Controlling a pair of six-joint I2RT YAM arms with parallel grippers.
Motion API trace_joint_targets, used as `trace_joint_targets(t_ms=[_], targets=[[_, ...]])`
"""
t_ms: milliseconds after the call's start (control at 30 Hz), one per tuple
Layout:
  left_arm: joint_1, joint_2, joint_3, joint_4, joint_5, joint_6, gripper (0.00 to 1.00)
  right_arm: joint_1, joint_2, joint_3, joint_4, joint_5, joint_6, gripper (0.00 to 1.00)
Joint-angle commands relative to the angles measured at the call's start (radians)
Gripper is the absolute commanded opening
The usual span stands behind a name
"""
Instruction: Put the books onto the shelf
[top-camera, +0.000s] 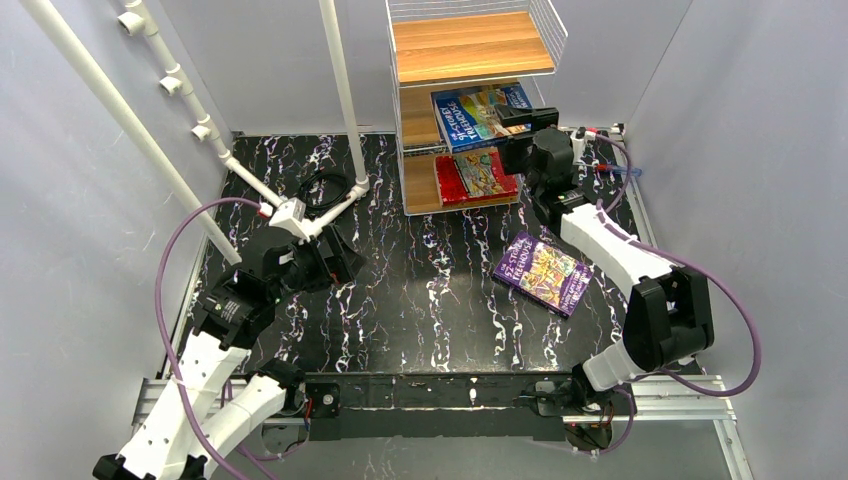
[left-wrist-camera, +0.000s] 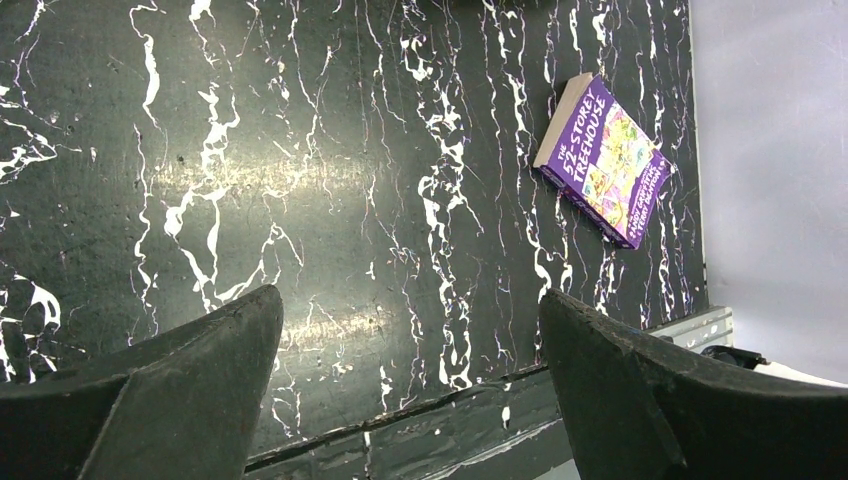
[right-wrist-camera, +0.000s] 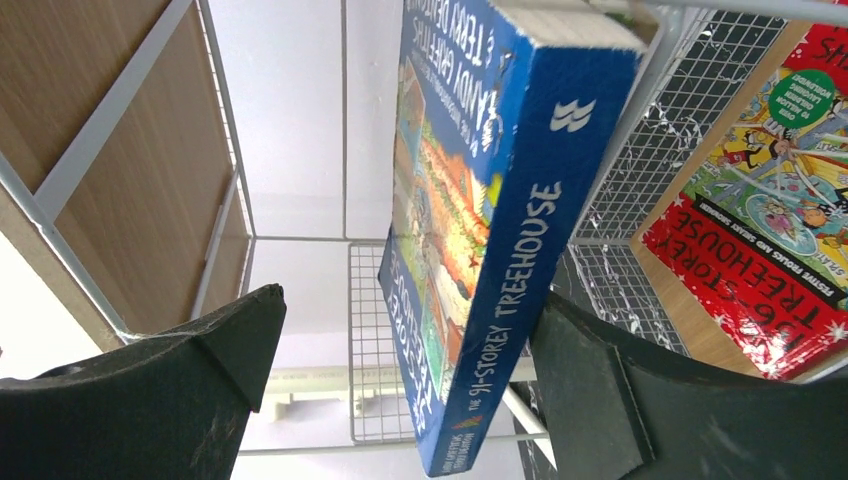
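**Blue book shelved, purple one waiting**

The right gripper (right-wrist-camera: 408, 310) has its jaws apart either side of the blue book (right-wrist-camera: 470, 230) on the shelf's (top-camera: 470, 48) middle board. The left gripper (left-wrist-camera: 410, 310) is idle, jaws apart. The likely next move is to close the right gripper on the blue book, then fetch the purple book (top-camera: 545, 272) from the worktop (top-camera: 430, 290).

My black marbled table (top-camera: 430, 290) carries the purple book (top-camera: 545, 273) flat at its right. The shelf (top-camera: 470, 45) stands at the far edge, with the blue book (top-camera: 480, 112) on its middle board and the red book (top-camera: 478, 175) on the one below.
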Motion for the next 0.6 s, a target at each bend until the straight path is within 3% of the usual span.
trace_joint_targets(t_ms=[0,267,500,567], targets=[[0.005,-0.032,-0.029,0.000,-0.008,-0.006,0.98,-0.036,-0.050,-0.033,0.082,-0.112,-0.044,0.99],[0.005,-0.029,-0.026,-0.010,-0.008,0.002,0.98,-0.060,-0.045,-0.050,0.102,-0.186,-0.060,0.96],[0.005,-0.055,-0.029,-0.027,-0.020,0.002,0.98,-0.074,-0.039,-0.085,0.143,-0.218,-0.041,0.69],[0.005,-0.057,-0.031,-0.029,-0.021,0.001,0.98,-0.075,-0.040,-0.094,0.147,-0.213,-0.042,0.58]])
